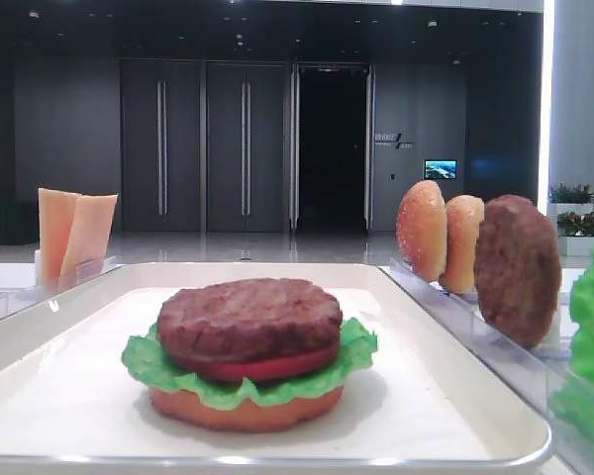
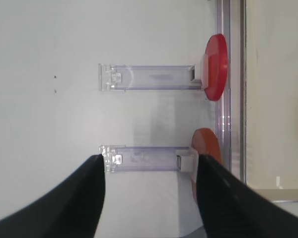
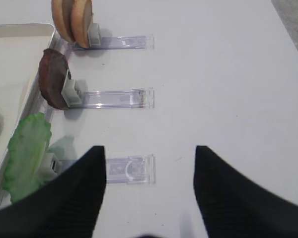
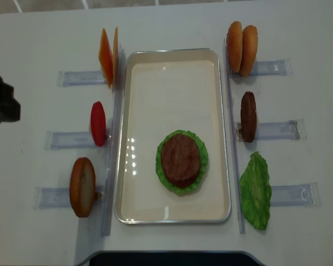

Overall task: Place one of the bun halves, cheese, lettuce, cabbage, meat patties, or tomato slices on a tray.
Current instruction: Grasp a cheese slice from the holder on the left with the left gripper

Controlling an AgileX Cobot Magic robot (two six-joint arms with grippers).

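On the white tray (image 4: 172, 100) sits a stack: flat bun half (image 1: 247, 411), lettuce (image 4: 162, 166), tomato slice (image 1: 267, 368) and a meat patty (image 4: 180, 159) on top. Cheese (image 4: 106, 56), a tomato slice (image 2: 216, 67) and a bun half (image 2: 207, 144) stand in the left racks. Two bun halves (image 4: 241, 48), a patty (image 3: 52, 77) and lettuce (image 3: 27, 148) stand in the right racks. My left gripper (image 2: 149, 163) is open and empty over the left side of the table. My right gripper (image 3: 149, 151) is open and empty outside the top view.
Clear plastic racks (image 4: 275, 130) lie on the white table along both long sides of the tray. A dark part of an arm (image 4: 3, 100) shows at the left edge of the top view. Bare table lies beyond the outer ends of the racks.
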